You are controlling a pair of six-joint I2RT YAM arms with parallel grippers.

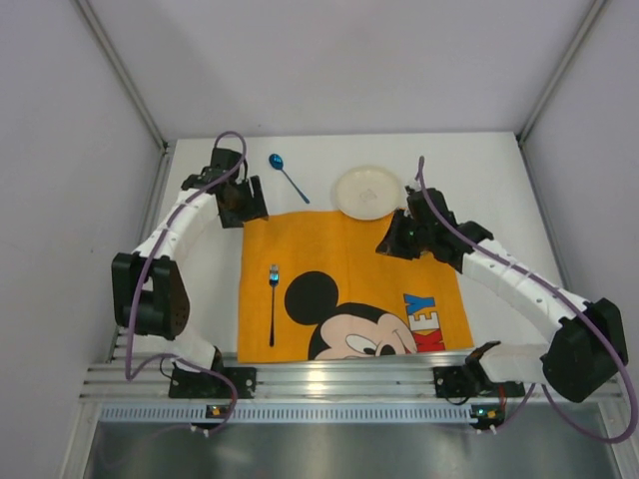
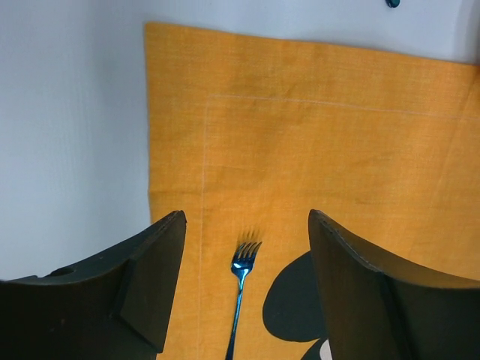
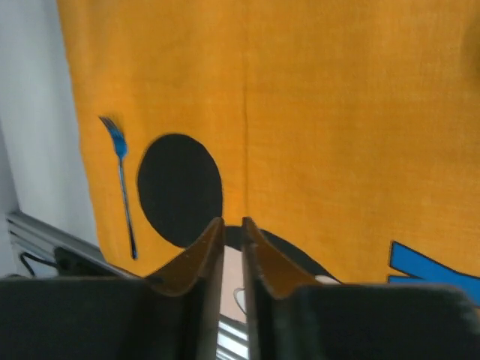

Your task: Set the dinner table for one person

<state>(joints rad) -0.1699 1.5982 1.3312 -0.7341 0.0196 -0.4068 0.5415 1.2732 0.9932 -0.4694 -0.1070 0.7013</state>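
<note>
White worktop (image 1: 479,160): we find the fork (image 1: 273,299) at the left of the cloth (image 1: 339,254) as settings go, the plate (image 1: 367,192) not yet placed; left hand (image 2: 247,219) apart, right hand (image 3: 233,223) together, empty.

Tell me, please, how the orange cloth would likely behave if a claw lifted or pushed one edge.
The orange cloth looks like thin woven fabric, so it would probably droop limply if lifted. Pushed, it may wrinkle or slide on the smooth dinner table, likely carrying the fork lying on it.
</note>
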